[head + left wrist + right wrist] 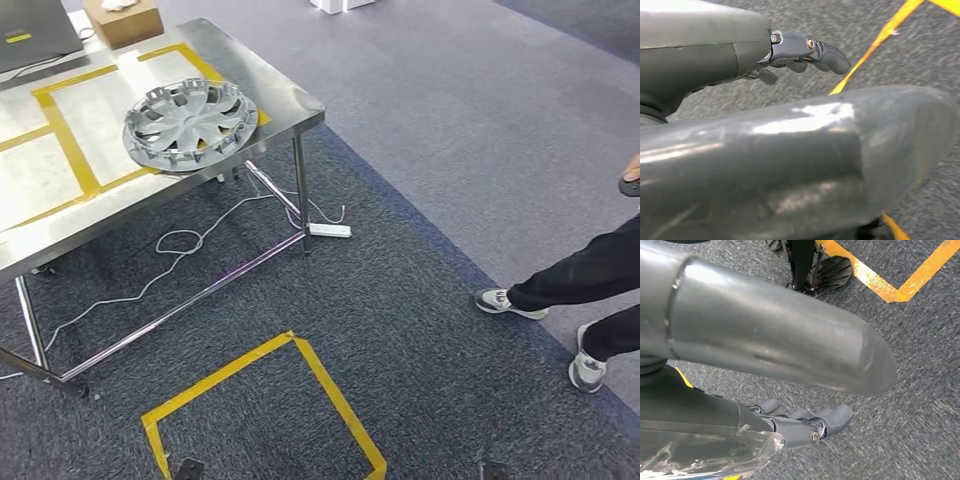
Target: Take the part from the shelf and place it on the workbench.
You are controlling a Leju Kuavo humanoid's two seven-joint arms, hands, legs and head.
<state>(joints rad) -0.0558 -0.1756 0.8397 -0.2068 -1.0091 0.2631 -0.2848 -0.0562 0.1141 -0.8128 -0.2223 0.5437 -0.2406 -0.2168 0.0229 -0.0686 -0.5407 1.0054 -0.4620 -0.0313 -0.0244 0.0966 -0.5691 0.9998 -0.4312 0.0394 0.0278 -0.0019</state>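
Observation:
The part, a silver wheel cover (190, 122), lies flat on the steel workbench (294, 98), near its right front corner, over a yellow tape line. My left hand (802, 130) hangs over the grey carpet; its thumb and dark fingers (828, 55) are slightly curled, with nothing in them. My right hand (791, 365) also hangs above the carpet, fingers (828, 420) straight and nothing held. Both hands are far from the wheel cover.
A cardboard box (124, 20) and a dark flat device (34, 35) sit at the bench's far side. Cables and a white power strip (330, 230) lie under it. A yellow tape square (264, 410) marks the carpet in front. A person's legs (581, 290) stand at the right.

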